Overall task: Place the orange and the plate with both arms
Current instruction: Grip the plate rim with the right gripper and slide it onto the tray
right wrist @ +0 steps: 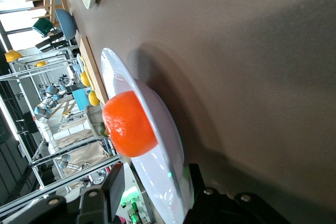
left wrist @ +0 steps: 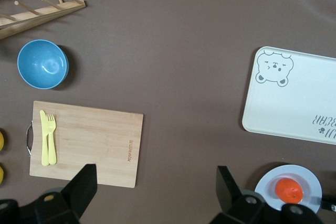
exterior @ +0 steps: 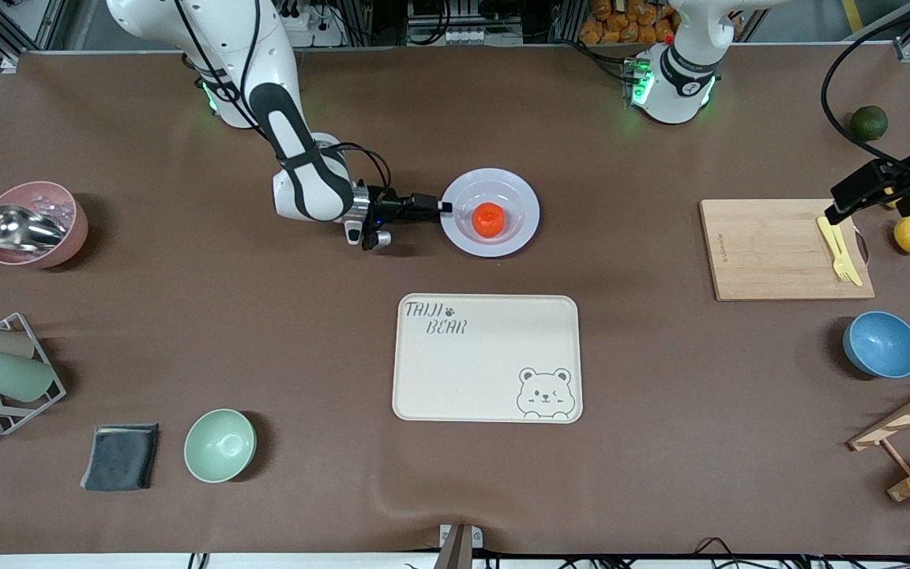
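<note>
Front view: the matte brown worktop (exterior: 186, 316) carries the cream rectangular bear tray (exterior: 486, 359), and farther from the camera than it, the round pale lavender plate (exterior: 490, 212), smooth and wide-rimmed. The glossy round orange (exterior: 488, 220) sits in its shallow centre. My right gripper (exterior: 445, 207) lies low at the plate's edge, jaws set above and below the rim, though whether they pinch it I cannot tell. My left gripper (left wrist: 155, 179) waits over the bamboo cutting board (left wrist: 86, 142), jaws spread, fingertips in view.
</note>
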You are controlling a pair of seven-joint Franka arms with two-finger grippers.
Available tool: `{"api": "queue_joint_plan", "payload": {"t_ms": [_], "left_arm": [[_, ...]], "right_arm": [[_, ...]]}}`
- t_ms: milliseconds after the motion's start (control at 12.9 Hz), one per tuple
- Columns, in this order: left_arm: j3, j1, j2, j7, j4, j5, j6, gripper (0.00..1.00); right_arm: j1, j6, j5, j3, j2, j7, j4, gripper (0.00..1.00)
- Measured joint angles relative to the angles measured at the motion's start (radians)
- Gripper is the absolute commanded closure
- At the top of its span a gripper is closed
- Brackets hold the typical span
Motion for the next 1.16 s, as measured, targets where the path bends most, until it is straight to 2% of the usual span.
{"api": "queue_joint_plan", "payload": {"t_ms": [155, 387, 542, 697, 852, 1162], "left_arm": [[-0.002, -0.001, 0.0, 0.0, 0.0, 0.0, -0.008, 0.0], [-0.003, -0.001, 0.0, 0.0, -0.001, 0.0, -0.011, 0.0], [-0.004, -0.003, 0.0, 0.0, -0.001, 0.0, -0.011, 0.0], [-0.004, -0.003, 0.0, 0.0, -0.001, 0.0, -0.011, 0.0], [-0.004, -0.003, 0.0, 0.0, -0.002, 0.0, -0.011, 0.0], [-0.005, -0.004, 0.0, 0.0, -0.006, -0.004, -0.011, 0.0]], "right_arm": [[0.004, 0.0, 0.019, 0.0, 0.009, -0.013, 0.0, 0.65], [0.02, 0.0, 0.04, 0.0, 0.014, -0.014, 0.002, 0.7], [0.029, 0.0, 0.046, 0.0, 0.015, -0.014, 0.003, 0.8], [0.031, 0.0, 0.052, 0.0, 0.015, -0.015, 0.004, 0.84], [0.031, 0.0, 0.054, 0.0, 0.015, -0.017, 0.004, 1.0], [0.031, -0.025, 0.062, -0.004, 0.01, -0.032, 0.014, 1.0]]}}
